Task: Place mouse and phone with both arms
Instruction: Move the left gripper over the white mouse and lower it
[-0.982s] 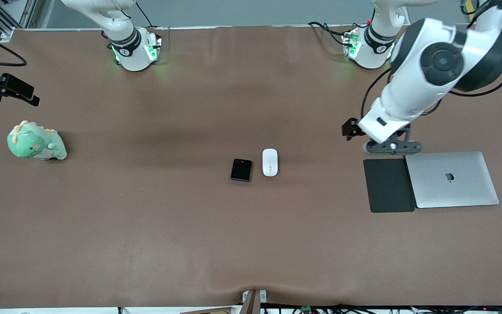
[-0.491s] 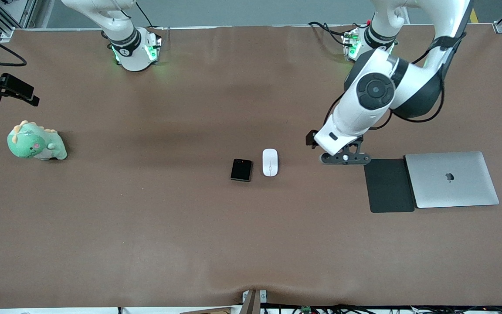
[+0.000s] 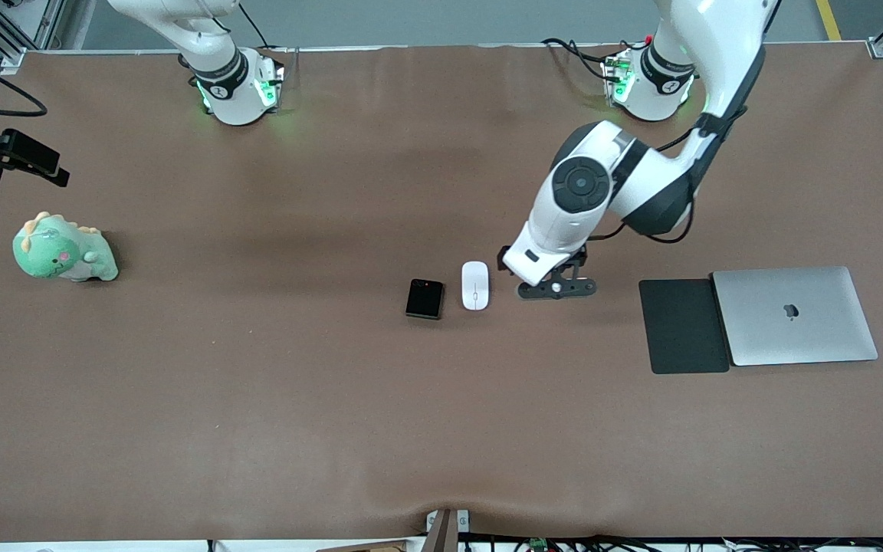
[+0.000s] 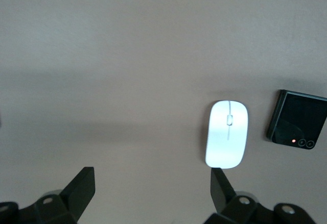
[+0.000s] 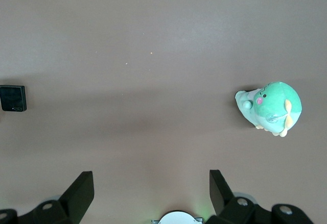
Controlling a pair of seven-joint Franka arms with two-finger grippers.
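Right now the left end effector [image 3: 556, 288] hangs low over the brown surface [image 3: 257, 399], its fingers [image 4: 82, 188] spread wide and gripping nothing. The mouse [image 3: 475, 285] lies on the surface just beside this end effector, toward the right arm's end, not touching it. In the left wrist view the mouse [image 4: 227, 141] sits off to the side of one fingertip rather than between the two. The phone [image 3: 425, 298] lies flat just past the mouse from the end effector, close to the mouse but apart from it. A dark pad [image 3: 683, 326] and a closed laptop [image 3: 794, 315] lie side by side, toward the left arm's end of the surface.

The right end effector [image 5: 148, 193] (seen at the left edge of the front view) waits high over the surface with fingers spread, empty, looking down on a green toy dinosaur [image 5: 271, 107] and the phone [image 5: 13, 98].
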